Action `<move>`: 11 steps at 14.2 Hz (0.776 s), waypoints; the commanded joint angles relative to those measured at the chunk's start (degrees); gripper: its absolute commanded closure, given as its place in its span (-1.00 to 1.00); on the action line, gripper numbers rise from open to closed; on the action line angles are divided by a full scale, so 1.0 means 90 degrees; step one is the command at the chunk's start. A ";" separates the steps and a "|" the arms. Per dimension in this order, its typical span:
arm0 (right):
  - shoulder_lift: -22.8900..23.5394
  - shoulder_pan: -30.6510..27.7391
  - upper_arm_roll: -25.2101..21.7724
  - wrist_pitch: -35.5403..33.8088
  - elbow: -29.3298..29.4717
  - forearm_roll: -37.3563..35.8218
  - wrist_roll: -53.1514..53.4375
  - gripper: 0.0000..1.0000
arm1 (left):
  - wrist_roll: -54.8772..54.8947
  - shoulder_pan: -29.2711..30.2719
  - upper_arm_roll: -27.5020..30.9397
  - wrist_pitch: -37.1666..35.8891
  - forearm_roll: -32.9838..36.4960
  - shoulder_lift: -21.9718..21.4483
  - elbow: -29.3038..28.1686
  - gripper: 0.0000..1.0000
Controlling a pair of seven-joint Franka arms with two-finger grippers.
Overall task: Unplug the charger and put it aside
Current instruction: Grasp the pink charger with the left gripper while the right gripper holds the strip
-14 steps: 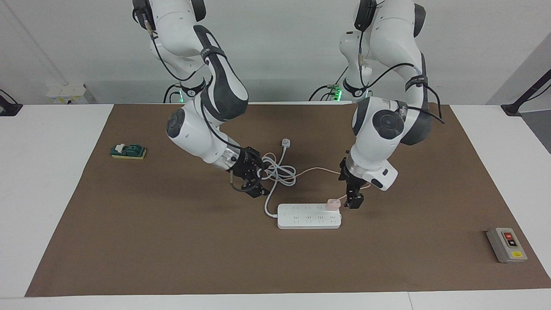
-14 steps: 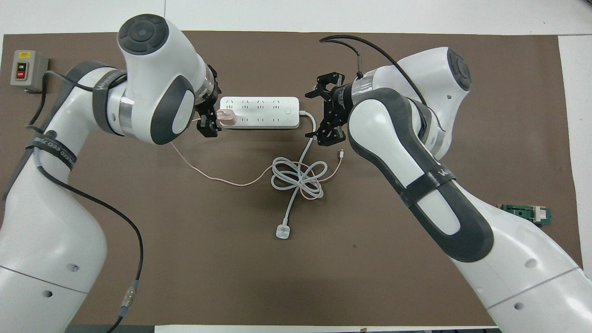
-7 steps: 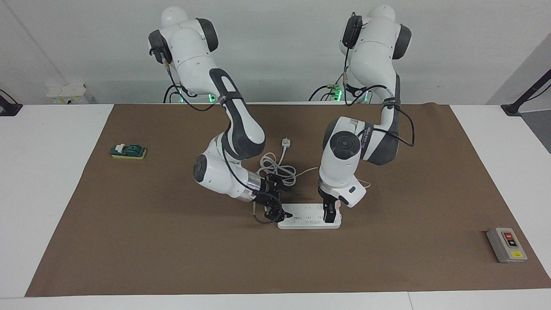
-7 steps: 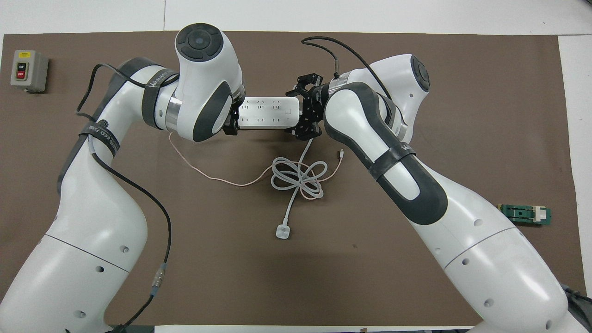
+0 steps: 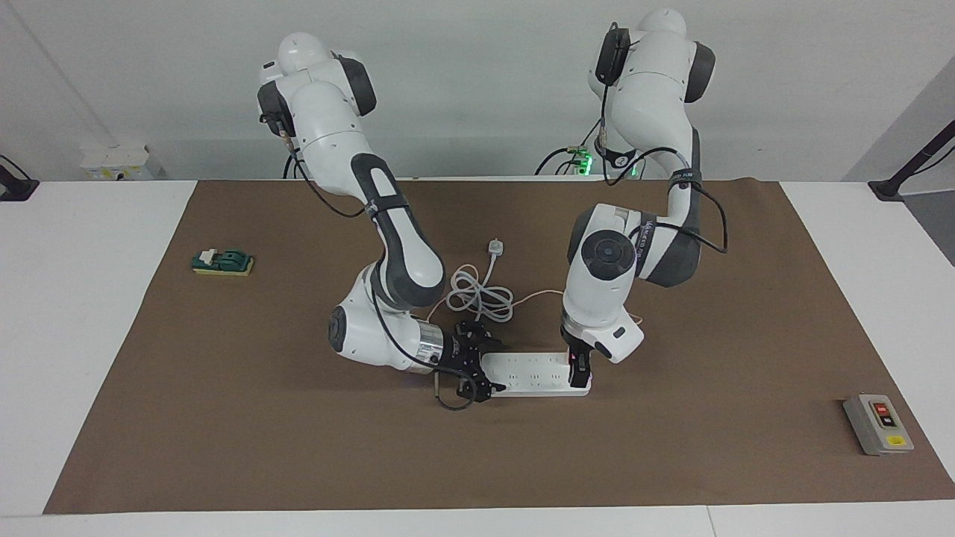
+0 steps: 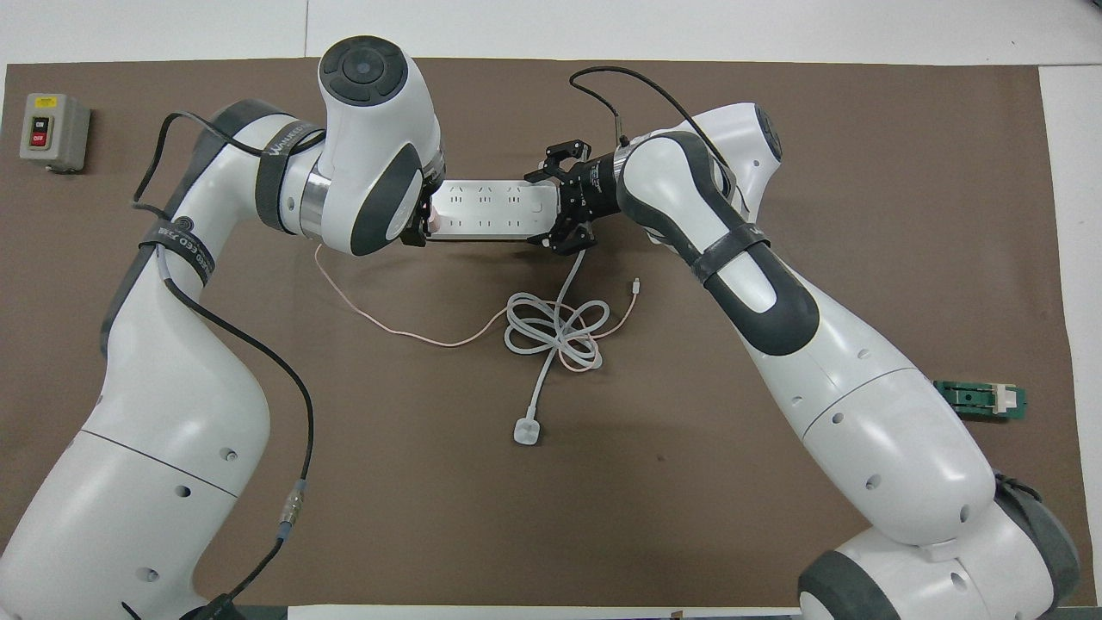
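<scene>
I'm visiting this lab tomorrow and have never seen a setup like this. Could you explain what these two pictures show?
These are two white robot arms, each ending in a two-finger gripper, working at a table covered by a brown mat. One picture looks at the robots from across the table. The other looks down from above their own end.

On the mat lie a white power strip, its coiled white cord and a thin pink charger cable. A grey switch box and a small green block sit near the ends.

The left gripper is down, open, at the strip's charger end and covers the charger. The right gripper is at the strip's other end. Nothing is lifted.
</scene>
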 commanded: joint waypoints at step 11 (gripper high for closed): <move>0.0323 0.0003 0.0010 -0.0057 0.0473 -0.0064 -0.0470 -1.00 | 0.0589 0.0210 -0.0008 0.0017 0.0051 -0.0023 -0.0260 -1.00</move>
